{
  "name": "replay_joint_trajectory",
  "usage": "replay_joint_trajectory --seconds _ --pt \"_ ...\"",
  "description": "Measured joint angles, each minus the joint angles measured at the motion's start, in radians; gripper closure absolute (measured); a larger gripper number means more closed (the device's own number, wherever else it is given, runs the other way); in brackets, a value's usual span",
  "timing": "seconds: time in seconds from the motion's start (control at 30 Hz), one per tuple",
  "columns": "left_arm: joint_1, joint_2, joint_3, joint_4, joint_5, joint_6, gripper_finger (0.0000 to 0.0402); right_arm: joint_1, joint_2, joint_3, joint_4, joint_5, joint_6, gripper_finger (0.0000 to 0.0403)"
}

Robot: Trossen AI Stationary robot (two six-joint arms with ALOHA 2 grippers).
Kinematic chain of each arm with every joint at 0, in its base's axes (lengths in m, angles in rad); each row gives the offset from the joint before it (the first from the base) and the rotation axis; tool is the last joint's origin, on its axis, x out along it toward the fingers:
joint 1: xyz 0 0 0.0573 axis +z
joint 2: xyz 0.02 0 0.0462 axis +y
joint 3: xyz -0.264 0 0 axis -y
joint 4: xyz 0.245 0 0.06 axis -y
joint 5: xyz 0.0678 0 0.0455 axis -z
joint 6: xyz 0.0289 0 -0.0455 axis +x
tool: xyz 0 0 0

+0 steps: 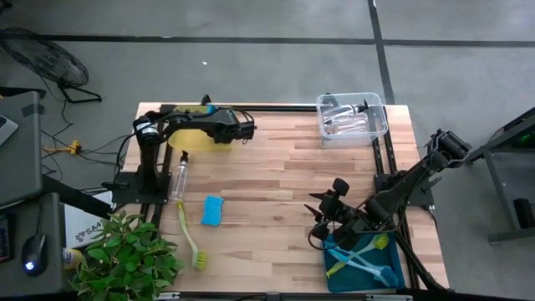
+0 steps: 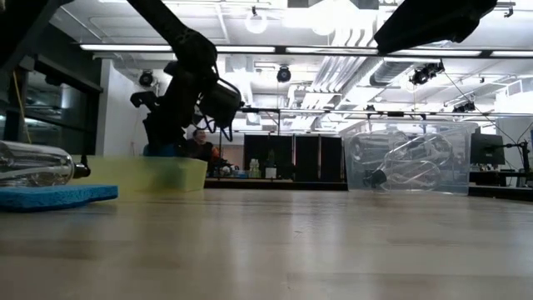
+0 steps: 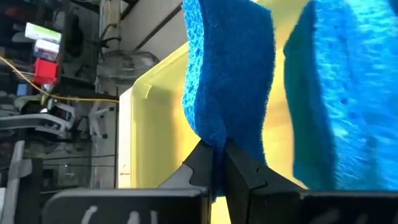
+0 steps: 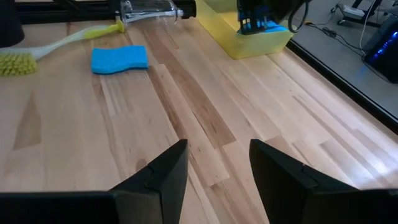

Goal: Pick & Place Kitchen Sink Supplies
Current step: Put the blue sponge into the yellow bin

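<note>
My left gripper is over the yellow bin at the table's far left, shut on a blue sponge. A second blue sponge lies in that bin. On the table lie a clear bottle, another blue sponge and a yellow-green brush. My right gripper is open above bare wood beside the teal bin, which holds blue and yellow-green brushes. More bottles lie in the clear bin. My left gripper pinches the blue sponge between its two fingers at one edge. The fingers point down into the yellow bin. The sponge reaches away below them; whether its far end touches the bin's floor cannot be told.
A green leafy plant stands at the near left corner. The clear bin sits at the far right. Black frame rails run along the table's sides. Open wood lies between the two arms.
</note>
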State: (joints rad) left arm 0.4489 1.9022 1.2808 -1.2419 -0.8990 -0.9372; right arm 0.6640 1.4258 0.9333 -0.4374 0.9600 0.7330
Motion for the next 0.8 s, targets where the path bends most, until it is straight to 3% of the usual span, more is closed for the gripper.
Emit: replay_joint_trajectory --seconds 0.3,0.8 --pt "0.013 0.0 0.0 0.053 0.032 0.076 0.0379 0.0 0.0 0.0 0.0 -0.004 0.0 0.0237" --pt "0.011 -0.002 0.0 0.061 0.057 0.076 0.0268 -0.001 0.0 0.0 -0.003 -0.005 0.0 0.0237"
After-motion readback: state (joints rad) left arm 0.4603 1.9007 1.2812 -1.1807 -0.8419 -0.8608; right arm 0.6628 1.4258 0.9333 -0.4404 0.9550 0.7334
